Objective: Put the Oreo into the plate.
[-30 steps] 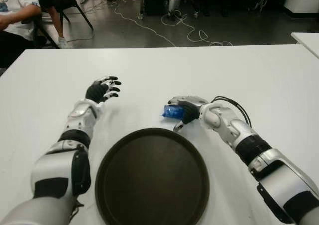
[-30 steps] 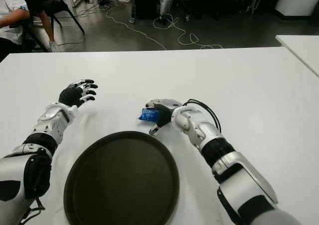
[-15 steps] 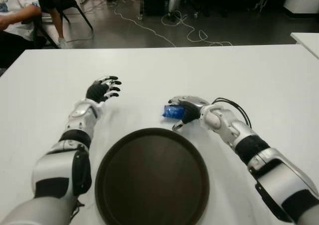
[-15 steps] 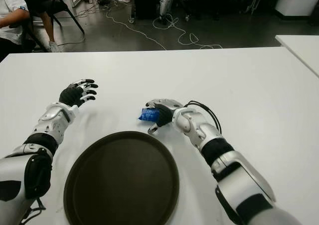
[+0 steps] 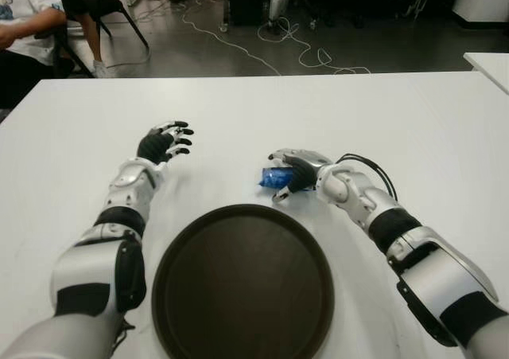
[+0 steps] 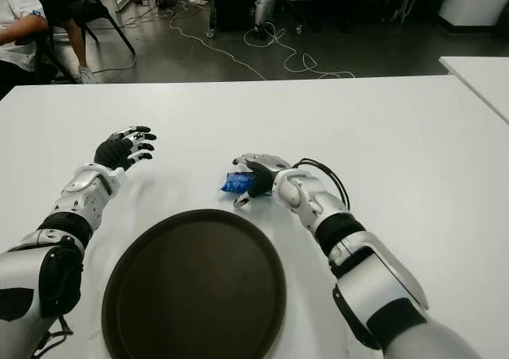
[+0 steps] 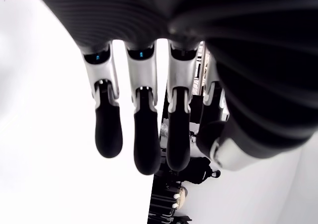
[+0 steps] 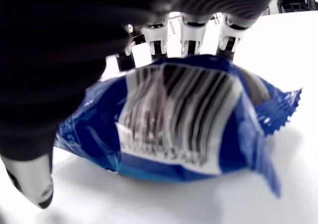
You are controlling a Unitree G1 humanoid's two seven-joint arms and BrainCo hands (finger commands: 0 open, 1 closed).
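The Oreo is a small blue packet lying on the white table, just beyond the far rim of the plate. In the right wrist view the packet shows its barcode side. My right hand is on it: the fingers curl over its far side, and the thumb comes in at its near corner. The plate is round, dark brown and holds nothing. My left hand hovers to the left of the packet, fingers stretched out and holding nothing.
A person sits beyond the table's far left corner beside a chair. Cables trail over the dark floor behind the table. The corner of a second white table shows at the right.
My right hand has shifted slightly left onto the packet, and its thumb has drawn in toward the packet. The left hand and the plate have not moved.
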